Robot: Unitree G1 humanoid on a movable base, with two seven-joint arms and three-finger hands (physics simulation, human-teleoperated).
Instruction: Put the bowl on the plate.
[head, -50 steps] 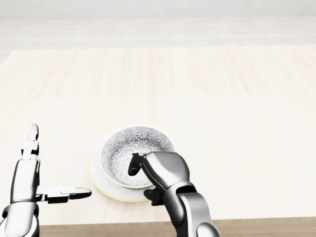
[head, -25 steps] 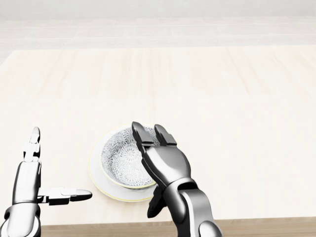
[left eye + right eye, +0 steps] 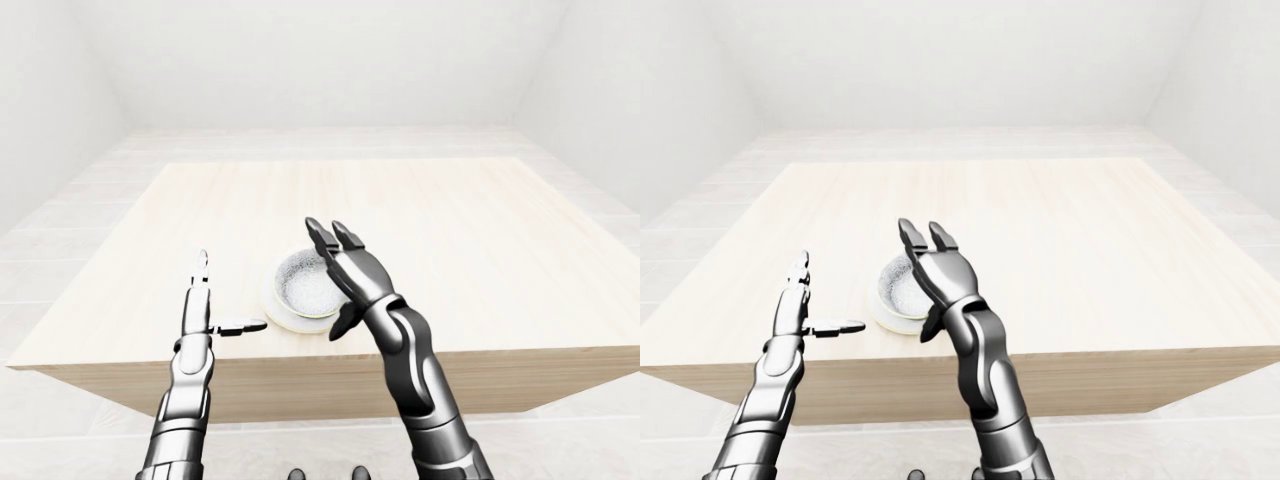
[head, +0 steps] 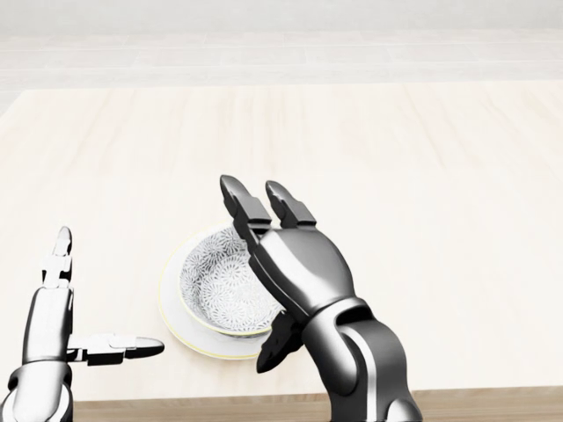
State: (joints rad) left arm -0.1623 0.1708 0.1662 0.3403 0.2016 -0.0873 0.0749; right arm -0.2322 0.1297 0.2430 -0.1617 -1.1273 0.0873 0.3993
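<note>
A grey patterned bowl (image 4: pixel 214 286) sits inside a white plate (image 4: pixel 171 309) near the bottom edge of the pale wooden table (image 4: pixel 396 176) in the head view. My right hand (image 4: pixel 261 274) is open above the bowl's right side. Its fingers stretch up and away from the bowl, and its thumb hangs by the plate's lower right rim. The hand hides the bowl's right part. My left hand (image 4: pixel 106 290) is open to the left of the plate, one finger pointing up and the thumb pointing toward the plate, apart from it.
The table's near edge (image 4: pixel 466 397) runs just below the plate and both hands in the head view. In the left-eye view, white floor (image 3: pixel 300 140) and plain walls surround the table.
My right hand has let go of the bowl's rim, spread its fingers and lifted up. The bowl stays on the plate. My left hand has not moved.
</note>
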